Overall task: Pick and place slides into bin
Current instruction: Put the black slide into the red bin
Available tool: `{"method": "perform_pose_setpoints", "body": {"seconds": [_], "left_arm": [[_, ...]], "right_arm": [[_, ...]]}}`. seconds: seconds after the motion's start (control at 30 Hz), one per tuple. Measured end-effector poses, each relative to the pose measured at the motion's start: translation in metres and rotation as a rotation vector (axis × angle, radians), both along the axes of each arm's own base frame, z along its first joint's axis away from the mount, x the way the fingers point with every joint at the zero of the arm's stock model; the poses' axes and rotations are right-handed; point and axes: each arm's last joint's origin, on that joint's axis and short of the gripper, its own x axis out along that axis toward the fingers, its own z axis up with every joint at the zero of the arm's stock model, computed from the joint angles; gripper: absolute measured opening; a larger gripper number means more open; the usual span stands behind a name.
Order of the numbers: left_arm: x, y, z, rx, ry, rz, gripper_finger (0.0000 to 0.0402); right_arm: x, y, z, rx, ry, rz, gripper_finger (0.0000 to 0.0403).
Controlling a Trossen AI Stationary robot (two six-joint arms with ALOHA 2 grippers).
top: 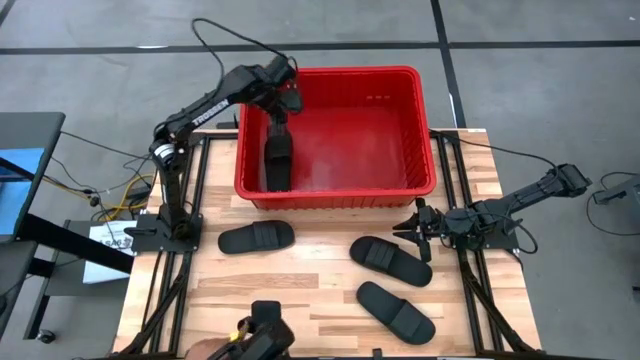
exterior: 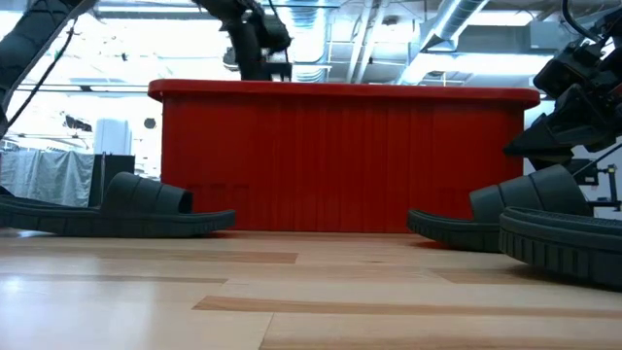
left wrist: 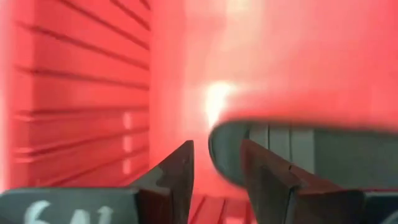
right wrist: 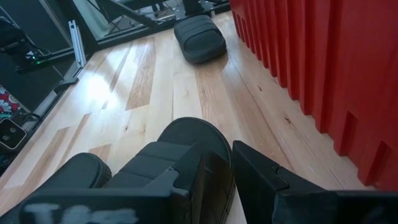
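The red bin (top: 335,75) stands at the table's far middle. One black slide (top: 277,160) lies lengthwise inside it, along its left wall. My left gripper (top: 281,112) is open inside the bin, over the slide's far end; the slide (left wrist: 298,146) shows just beside one finger. Three more slides lie on the wood in front of the bin: one on the left (top: 257,237), one in the middle (top: 390,260), one nearer (top: 397,310). My right gripper (top: 419,230) is open, low over the right end of the middle slide (right wrist: 193,146). My left gripper: red bin floor shows in the gap between the fingers, and the slide's end (left wrist: 230,149) lies beside one finger (left wrist: 267,177); whether it touches I cannot tell. My right gripper: the fingers stand over the middle slide's side edge (right wrist: 219,171), level from the table's right; whether they touch it I cannot tell.
The bin's tall ribbed wall (right wrist: 323,68) runs close along my right gripper's far side. Bare wood lies between the slides and toward the near edge (exterior: 292,292). A dark device (top: 262,335) sits at the near edge. Cables trail off the table's left.
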Motion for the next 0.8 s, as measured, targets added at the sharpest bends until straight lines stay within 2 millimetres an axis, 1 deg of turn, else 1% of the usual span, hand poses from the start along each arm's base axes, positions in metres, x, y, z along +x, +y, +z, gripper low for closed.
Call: {"method": "perform_pose_setpoints", "body": {"seconds": [0.1, 0.2, 0.3, 0.37, 0.53, 0.7, 0.8], "left_arm": [[-0.006, -0.011, 0.033, -0.007, -0.151, 0.003, 0.0121], [-0.014, -0.022, 0.066, -0.049, -0.320, 0.003, 0.0121], [-0.023, -0.034, 0.096, -0.118, -0.485, -0.011, 0.0121], [-0.029, -0.044, 0.112, -0.187, -0.581, -0.056, 0.0121], [-0.048, -0.072, 0.140, -0.319, -0.733, -0.178, 0.0121], [-0.061, -0.099, 0.159, -0.382, -0.796, -0.208, 0.0121], [-0.065, -0.120, 0.169, -0.410, -0.823, -0.256, 0.0121]], "right_arm": [[0.000, 0.000, 0.000, 0.000, 0.000, 0.000, 0.0076], [0.000, 0.000, 0.000, 0.000, 0.001, 0.000, 0.0076], [0.000, 0.000, 0.000, 0.000, 0.000, 0.000, 0.0076], [0.000, 0.000, 0.000, 0.000, 0.000, 0.000, 0.0076], [0.000, 0.000, 0.000, 0.000, 0.000, 0.000, 0.0076], [0.000, 0.000, 0.000, 0.000, 0.000, 0.000, 0.0076], [0.000, 0.000, 0.000, 0.000, 0.000, 0.000, 0.0076]]}}
